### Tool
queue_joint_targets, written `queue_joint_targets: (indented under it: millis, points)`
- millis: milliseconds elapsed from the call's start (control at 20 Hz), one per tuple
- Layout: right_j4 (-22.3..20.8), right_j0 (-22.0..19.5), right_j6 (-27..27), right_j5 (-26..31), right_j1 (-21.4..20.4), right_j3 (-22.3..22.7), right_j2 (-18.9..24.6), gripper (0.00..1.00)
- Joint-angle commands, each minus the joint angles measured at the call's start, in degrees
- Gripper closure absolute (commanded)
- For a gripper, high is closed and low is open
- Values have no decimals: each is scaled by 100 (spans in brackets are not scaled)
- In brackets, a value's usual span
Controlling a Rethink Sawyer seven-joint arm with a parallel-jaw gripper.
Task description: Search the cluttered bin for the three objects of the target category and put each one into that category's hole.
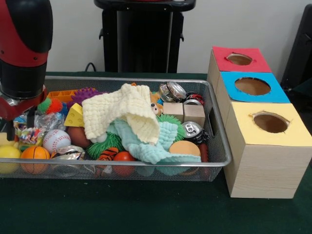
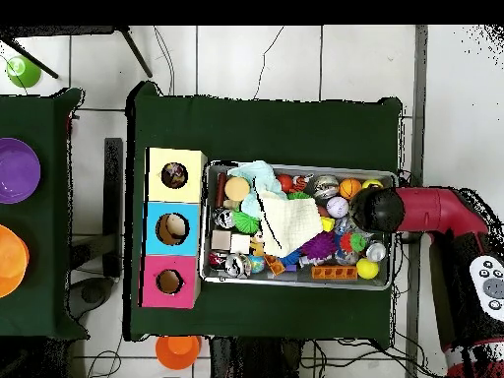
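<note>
Green cloth covers the table (image 1: 146, 214) nearest the front camera, and on it sits the wire mesh bin (image 1: 214, 163), packed full. Going left to right along the bin's near wall in the front view: a yellow ball (image 1: 7, 153) at the left end, an orange basketball-patterned ball (image 1: 34, 155), a white baseball (image 1: 56, 140) just behind it, a crumpled silver wrapper (image 1: 68, 153), a tiger-striped ball (image 1: 108, 155) and a red-orange ball (image 1: 124, 157). A cream cloth (image 1: 127, 109) lies draped over the middle of the heap, with a mint cloth (image 1: 151, 144) spilling out beneath it toward the near wall. To their right are a tan disc (image 1: 184, 147), a crushed can (image 1: 191, 129), two small wooden cubes (image 1: 184, 113) and another shiny can (image 1: 172, 90) at the far wall.

One shiny plastic packet (image 1: 30, 134), speckled red, blue, yellow and white, sits at the bin's left end behind the basketball-patterned ball; any others cannot be made out.

Right of the bin stand three wooden boxes in a row, red-topped (image 1: 253, 63) farthest, blue-topped (image 1: 278, 95) in the middle, and the yellow-topped box (image 1: 292, 134) nearest, its round hole (image 1: 270, 123) uncovered.

Over the bin's left end hangs the red and black arm (image 1: 24, 53). Its gripper (image 1: 19, 122) reaches down just beside the speckled packet, but how far its fingers are spread cannot be told, nor whether it touches anything.
</note>
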Motion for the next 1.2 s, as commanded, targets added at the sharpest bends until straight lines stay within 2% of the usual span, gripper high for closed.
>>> queue_joint_targets:
  millis: [50, 400, 450, 1000, 1200]
  points:
    - [170, -192, -658, 575, 431, 195, 39, 0]
    - [249, -137, -811, 838, 485, 233, -16, 0]
    - [261, -122, -834, 871, 493, 220, -13, 100]
    - [245, -74, -797, 912, 473, 246, -5, 100]
    - [338, -108, -752, 767, 247, 343, 99, 100]
